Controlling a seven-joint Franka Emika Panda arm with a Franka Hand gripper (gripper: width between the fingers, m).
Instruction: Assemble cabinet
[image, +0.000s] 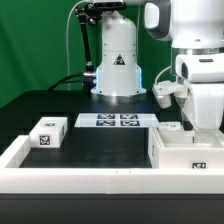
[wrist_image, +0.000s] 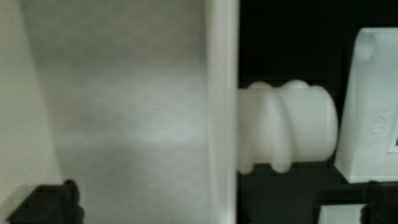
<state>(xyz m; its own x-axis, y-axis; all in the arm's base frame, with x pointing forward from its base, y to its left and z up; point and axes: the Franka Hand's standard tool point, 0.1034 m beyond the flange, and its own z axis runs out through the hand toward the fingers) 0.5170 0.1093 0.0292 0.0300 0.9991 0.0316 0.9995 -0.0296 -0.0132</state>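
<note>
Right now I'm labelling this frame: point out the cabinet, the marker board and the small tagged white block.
cabinet (image: 176, 155): exterior view, front face.
marker board (image: 117, 121): exterior view, centre between its tags.
small tagged white block (image: 50, 126): exterior view, top face.

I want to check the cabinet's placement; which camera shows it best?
The exterior view: the whole cabinet stands at its right, beneath the arm. The wrist view gives a blurred close-up of a white panel, probably its side.

Arm (image: 196, 72) upright at exterior view's right, end effector (image: 188, 124) pointing down.
</note>
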